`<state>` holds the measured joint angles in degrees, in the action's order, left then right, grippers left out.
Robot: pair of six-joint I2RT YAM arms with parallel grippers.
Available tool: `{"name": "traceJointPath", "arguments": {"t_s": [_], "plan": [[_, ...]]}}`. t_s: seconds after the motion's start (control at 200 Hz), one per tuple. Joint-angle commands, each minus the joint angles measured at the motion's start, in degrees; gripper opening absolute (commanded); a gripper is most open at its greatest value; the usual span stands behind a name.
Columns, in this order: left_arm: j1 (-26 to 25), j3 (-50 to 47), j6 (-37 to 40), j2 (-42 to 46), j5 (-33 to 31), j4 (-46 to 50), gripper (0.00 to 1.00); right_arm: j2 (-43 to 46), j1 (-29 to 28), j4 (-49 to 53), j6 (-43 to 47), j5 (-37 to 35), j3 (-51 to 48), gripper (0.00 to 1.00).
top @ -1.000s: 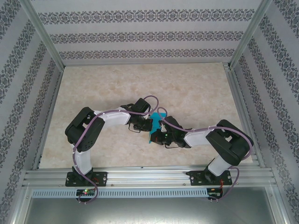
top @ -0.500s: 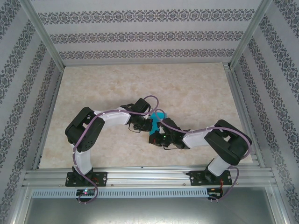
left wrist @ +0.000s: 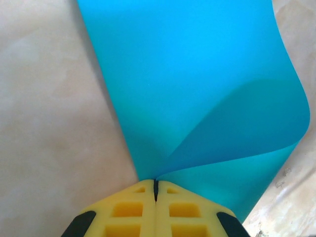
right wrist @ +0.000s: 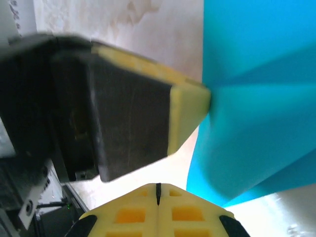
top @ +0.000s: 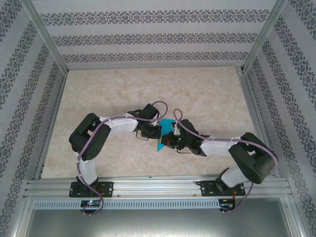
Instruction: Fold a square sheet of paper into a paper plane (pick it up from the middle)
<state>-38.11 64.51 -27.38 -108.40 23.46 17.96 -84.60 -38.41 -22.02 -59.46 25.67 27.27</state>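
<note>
The square sheet of paper (top: 168, 125), teal-blue and partly folded over on itself, sits between the two wrists over the front middle of the tabletop (top: 148, 89). The left hand (left wrist: 155, 188) has its yellow fingers pressed together on the sheet's edge, with one flap curling out to the right. The right hand (right wrist: 158, 191) is closed too, its fingertips meeting just beside the sheet's lower corner; whether they nip any paper cannot be told
</note>
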Motion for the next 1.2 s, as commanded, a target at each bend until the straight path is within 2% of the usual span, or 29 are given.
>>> {"name": "traceJointPath", "arguments": {"t_s": [0.0,0.535,0.615,0.769,0.874,1.079,1.194], "plan": [[0.6,0.6,1.1,-1.8,-0.8,3.2,0.02,-1.4,1.3,-0.2,1.6,3.0,1.2,0.05],[0.6,0.7,1.6,-2.5,-0.6,3.9,0.02,-11.4,1.8,-0.5,2.5,0.1,0.1,0.04],[0.6,0.7,1.8,-2.6,-0.6,4.2,0.02,-10.0,1.9,-1.8,1.9,1.2,-0.1,0.05],[0.6,1.1,1.9,-2.7,-0.8,4.6,0.02,-2.8,3.6,1.6,3.4,2.0,0.8,0.06],[0.6,1.3,1.8,-2.6,-0.9,4.9,0.02,-1.0,5.2,3.0,4.8,3.2,1.0,0.06],[0.6,1.4,1.8,-2.8,-0.7,4.7,0.02,-4.4,7.3,1.5,5.2,5.2,1.3,0.06],[0.6,1.5,1.8,-2.8,-0.6,4.8,0.02,-6.3,7.4,3.5,6.3,2.9,1.5,0.06]]}}
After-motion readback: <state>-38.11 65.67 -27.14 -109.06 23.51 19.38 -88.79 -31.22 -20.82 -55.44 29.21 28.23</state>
